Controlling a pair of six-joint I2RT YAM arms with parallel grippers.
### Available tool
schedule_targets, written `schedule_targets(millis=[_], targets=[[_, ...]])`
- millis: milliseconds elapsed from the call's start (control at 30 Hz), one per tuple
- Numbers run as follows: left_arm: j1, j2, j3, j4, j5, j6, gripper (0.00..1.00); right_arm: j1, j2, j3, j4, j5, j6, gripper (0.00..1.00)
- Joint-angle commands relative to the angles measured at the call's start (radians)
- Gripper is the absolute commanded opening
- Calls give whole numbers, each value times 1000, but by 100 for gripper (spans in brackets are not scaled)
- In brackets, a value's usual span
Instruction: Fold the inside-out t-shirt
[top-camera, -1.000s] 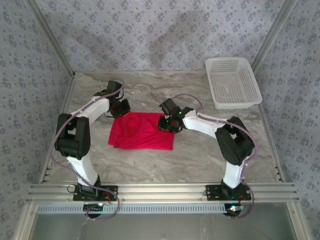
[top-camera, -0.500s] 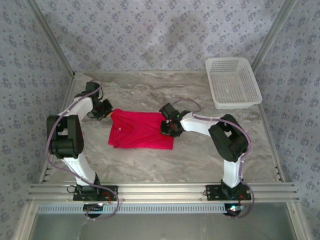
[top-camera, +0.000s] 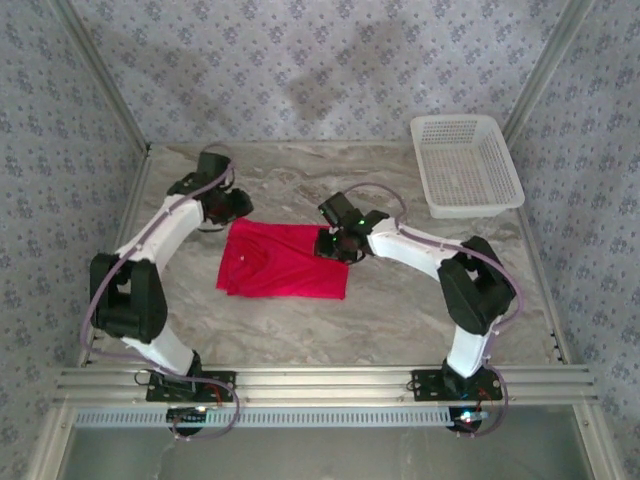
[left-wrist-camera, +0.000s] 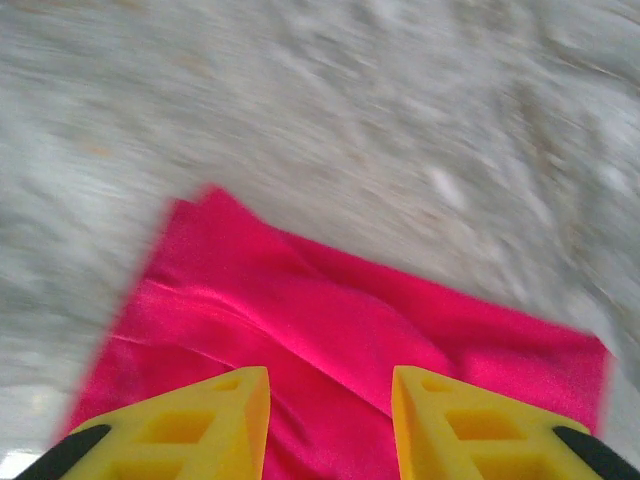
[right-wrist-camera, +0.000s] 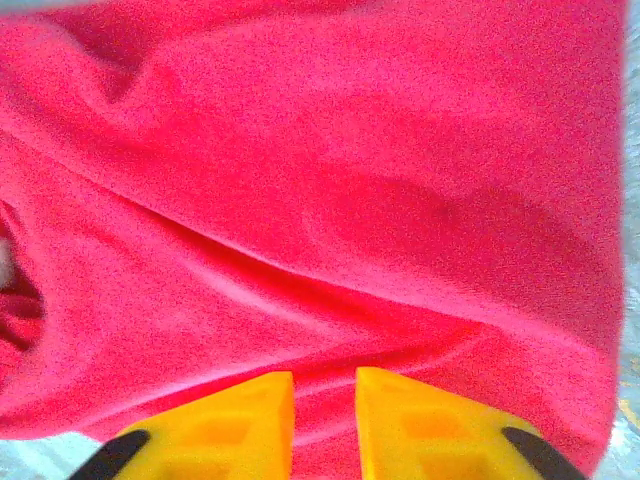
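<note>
The inside-out t-shirt (top-camera: 283, 262) lies as a flat red rectangle in the middle of the marble table, and a small white tag (top-camera: 243, 259) shows near its left side. My left gripper (top-camera: 230, 205) hovers just beyond the shirt's far left corner. In the left wrist view its yellow fingers (left-wrist-camera: 230, 400) are apart, the left gripper (left-wrist-camera: 330, 385) is open, and the red cloth (left-wrist-camera: 350, 320) lies below. My right gripper (top-camera: 335, 243) hovers above the shirt's far right corner. In the right wrist view the right gripper (right-wrist-camera: 324, 390) is partly open above the cloth (right-wrist-camera: 350, 200).
A white mesh basket (top-camera: 465, 165) stands at the back right corner of the table (top-camera: 400, 310). Patterned walls and metal frame posts close in the left, back and right sides. A metal rail runs along the near edge by the arm bases.
The left gripper pulled the shirt's left side outward, flattening the bunched cloth, then let go, opened and swung back toward the far left corner. The right gripper stayed above its corner.
</note>
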Motion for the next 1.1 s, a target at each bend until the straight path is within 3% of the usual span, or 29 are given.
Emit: schedule_targets(millis=[0,133,267,367,633,733,867,1067], targets=[[-105,16,-88,166,152,-165,34,-48,6,-42,18,9,61,20],[-198,134,-113,316,212,-269,32,-65,111,-53,77,-26,87,17],[-182,229,-126,265,239,-233,31,-74,228,-39,44,-6,111,14],[-115,178,-208,175,176,-154,32,-74,273,-30,-28,47,103,13],[188,-43,-424,78,150,-42,43,-78,230,-121,-69,170,123,8],[232,-61,-422,64,151,-34,44,-74,217,-95,-90,169,106,8],[201,-106,-373,30,116,-35,44,-54,137,-30,-103,130,50,10],[52,-170,-287,-69,18,-43,43,-13,66,112,-110,88,-70,21]])
